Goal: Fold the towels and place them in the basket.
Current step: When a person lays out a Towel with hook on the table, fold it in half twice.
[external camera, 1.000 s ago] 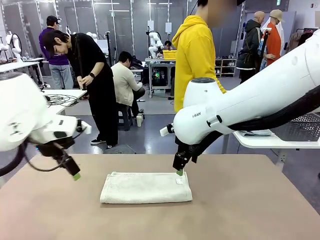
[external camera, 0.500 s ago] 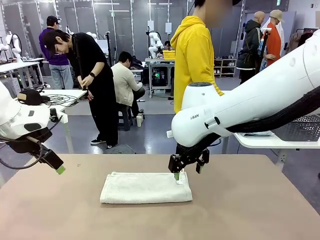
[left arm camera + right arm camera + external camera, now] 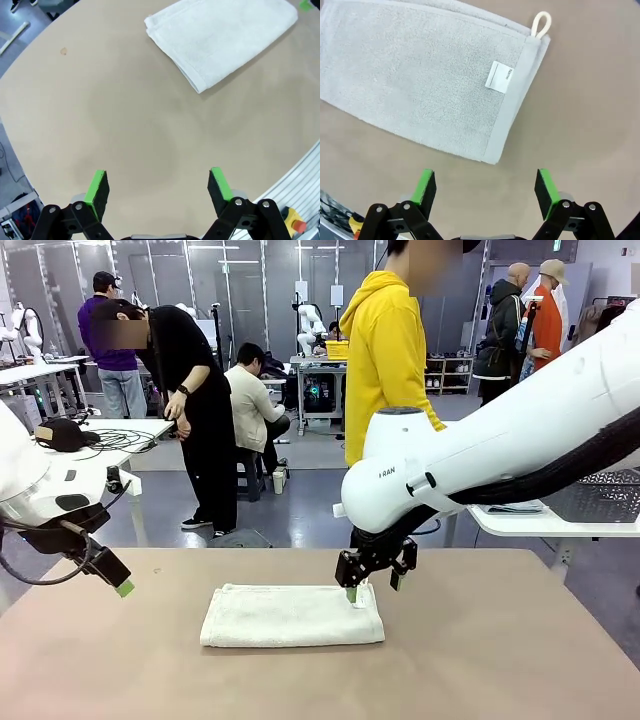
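One off-white folded terry towel point(image 3: 292, 615) laid flat on tan table point(image 3: 500, 660), judged ready for pickup. Right gripper point(image 3: 373, 587) poised over its far right corner, fingers spread; left gripper point(image 3: 157, 185) held well aside, likewise spread, empty.

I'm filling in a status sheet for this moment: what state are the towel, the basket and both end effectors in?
towel: folded, lying flat on the table, not held.
basket: on the side table at right, contents hidden.
left end effector: open, empty, above bare table beside the towel.
right end effector: open, empty, at the towel's labelled end.
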